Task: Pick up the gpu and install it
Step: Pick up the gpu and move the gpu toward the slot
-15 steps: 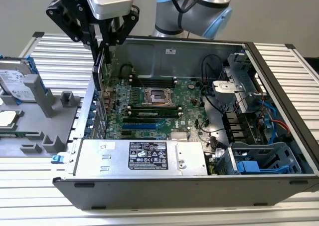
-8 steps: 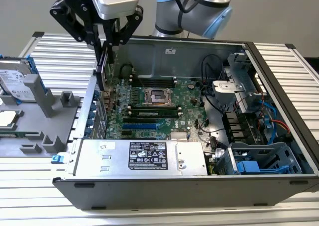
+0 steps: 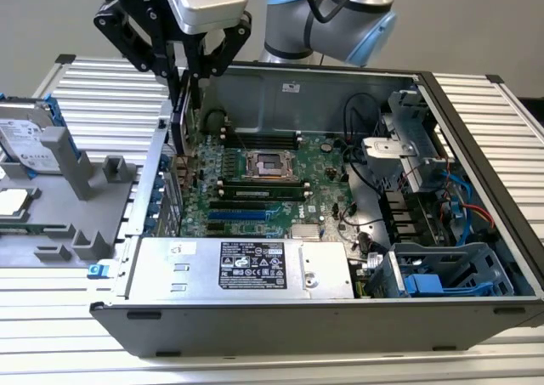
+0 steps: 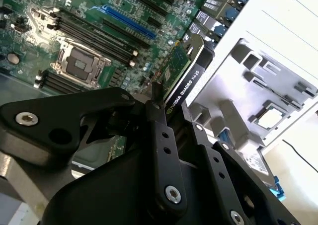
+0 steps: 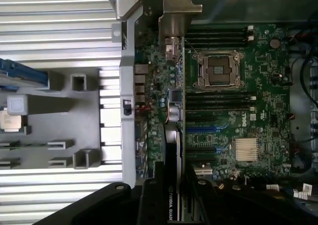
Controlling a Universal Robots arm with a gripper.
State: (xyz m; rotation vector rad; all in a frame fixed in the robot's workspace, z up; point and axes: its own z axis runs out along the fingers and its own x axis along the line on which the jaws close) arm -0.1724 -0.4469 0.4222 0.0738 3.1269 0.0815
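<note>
Bright, even light fills the exterior view: the ribbed desk (image 3: 93,83) at ten o'clock gleams pale, the case (image 3: 314,96) interior toward three o'clock sits shaded. In the second wrist view the desk burns near white and the gpu (image 4: 186,83) edge glints; the first wrist view is dimmer, its motherboard (image 5: 233,101) murky.

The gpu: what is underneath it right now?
The motherboard, blue slots showing beside the gpu. The gripper holds it on edge over the board; the strip directly beneath is covered.
</note>
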